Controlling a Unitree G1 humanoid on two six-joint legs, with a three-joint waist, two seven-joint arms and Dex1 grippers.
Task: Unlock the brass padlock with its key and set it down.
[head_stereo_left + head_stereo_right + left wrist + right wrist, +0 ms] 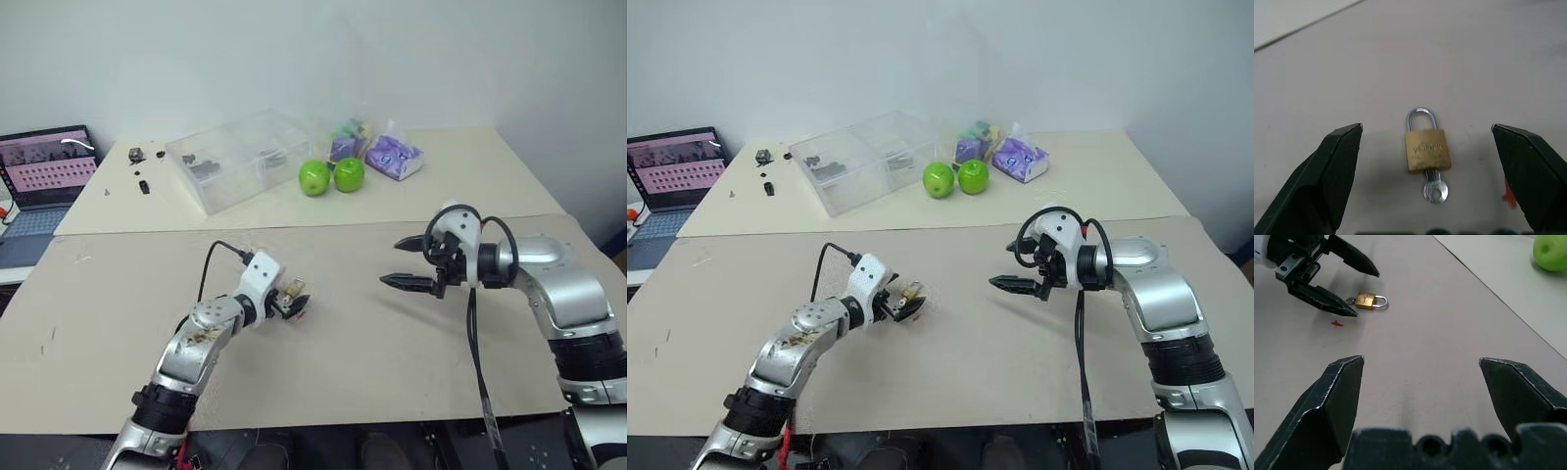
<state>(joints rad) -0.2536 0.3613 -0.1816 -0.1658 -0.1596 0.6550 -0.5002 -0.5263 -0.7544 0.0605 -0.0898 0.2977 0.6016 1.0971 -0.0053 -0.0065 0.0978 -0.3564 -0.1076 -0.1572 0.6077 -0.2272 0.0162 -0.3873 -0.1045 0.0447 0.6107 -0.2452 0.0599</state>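
Brass padlock (pixel 1427 150) lies flat on the tan tabletop (pixel 392 362), key (pixel 1435 189) seated in its keyway. It rests directly ahead of the left end effector (pixel 295 305), centred in the gap between the two black fingers and touching neither.

Long axis of the lock runs roughly along the left end effector's pointing line: key bow toward the end effector, silvery shackle away from it. So the fingers stand on either side of the body's narrow width, not its length. Shackle looks seated; I judge the lock not yet opened.

Left end effector: fingers spread wide, nothing held, tips low over the tabletop just beside the lock. A small red mark (pixel 1337 323) sits on the tabletop beside one of its fingers, next to the lock.

Right end effector (pixel 407 262): fingers also wide apart, empty, held above the tabletop and well apart from the lock, pointing across toward it. In its wrist view the lock appears far ahead, next to the left fingers.

Judgement: left arm is clearly the nearer. Closing in on the body across its width would pin the lock and leave the key bow facing back toward the left wrist. That makes the bow awkward for the right end effector to reach unless the lock is lifted and turned.

Two green apples (pixel 331 176) and a clear plastic box (pixel 240 162) sit at the far side, out of the way.
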